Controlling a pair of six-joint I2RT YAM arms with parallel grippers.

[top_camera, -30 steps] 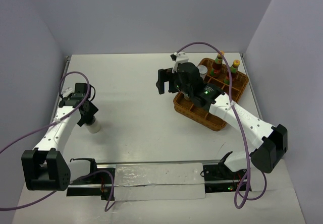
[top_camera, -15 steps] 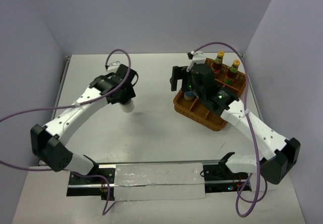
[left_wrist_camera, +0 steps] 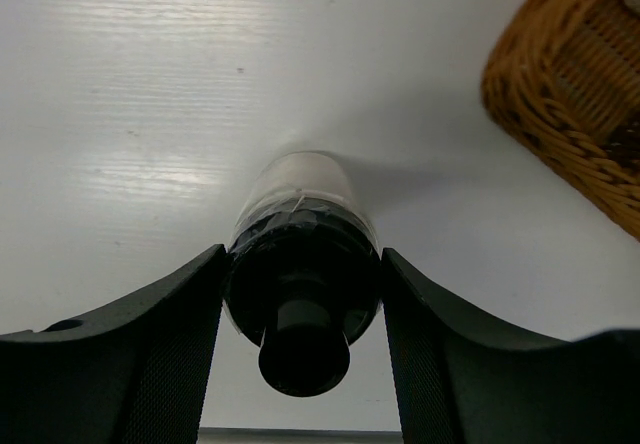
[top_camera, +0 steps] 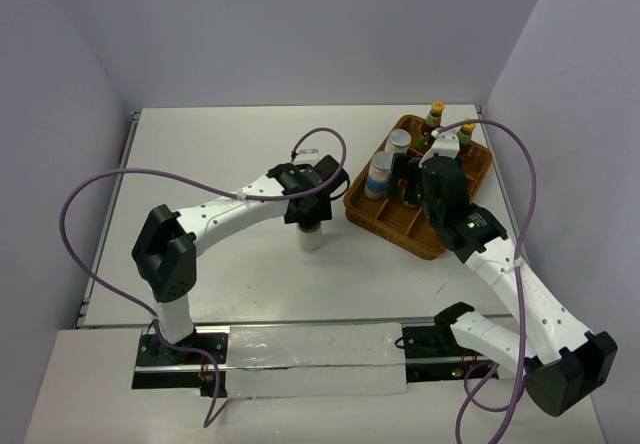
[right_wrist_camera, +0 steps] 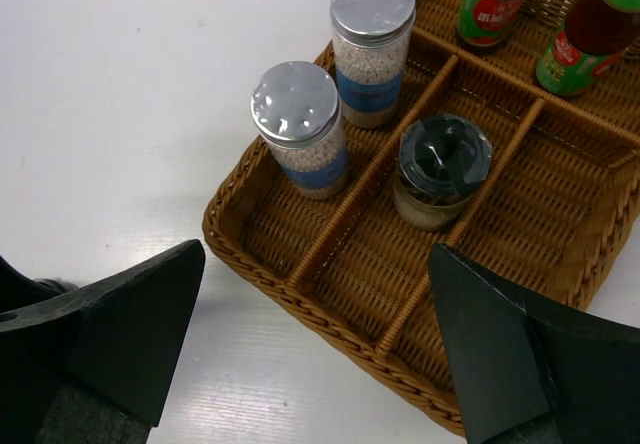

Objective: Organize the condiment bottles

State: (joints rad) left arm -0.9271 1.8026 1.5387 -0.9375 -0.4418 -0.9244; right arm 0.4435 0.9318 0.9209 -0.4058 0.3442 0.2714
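My left gripper (top_camera: 311, 207) is shut on a squat pale bottle with a black cap (top_camera: 312, 236), on the table left of the wicker basket (top_camera: 372, 214). In the left wrist view both fingers press the sides of its cap (left_wrist_camera: 303, 284). I cannot tell whether its base touches the table. My right gripper (right_wrist_camera: 315, 264) is open and empty above the basket's near side. In the basket stand two silver-lidded white bottles (right_wrist_camera: 301, 129) (right_wrist_camera: 371, 44), the other black-capped bottle (right_wrist_camera: 440, 169), and two yellow-capped dark bottles with red and green labels (top_camera: 435, 114) (top_camera: 465, 134).
The basket (right_wrist_camera: 300, 289) has wicker dividers forming long compartments, with room in front of the bottles in each. Its corner shows in the left wrist view (left_wrist_camera: 575, 94). Purple cables loop over the table and the basket. White walls close in on three sides.
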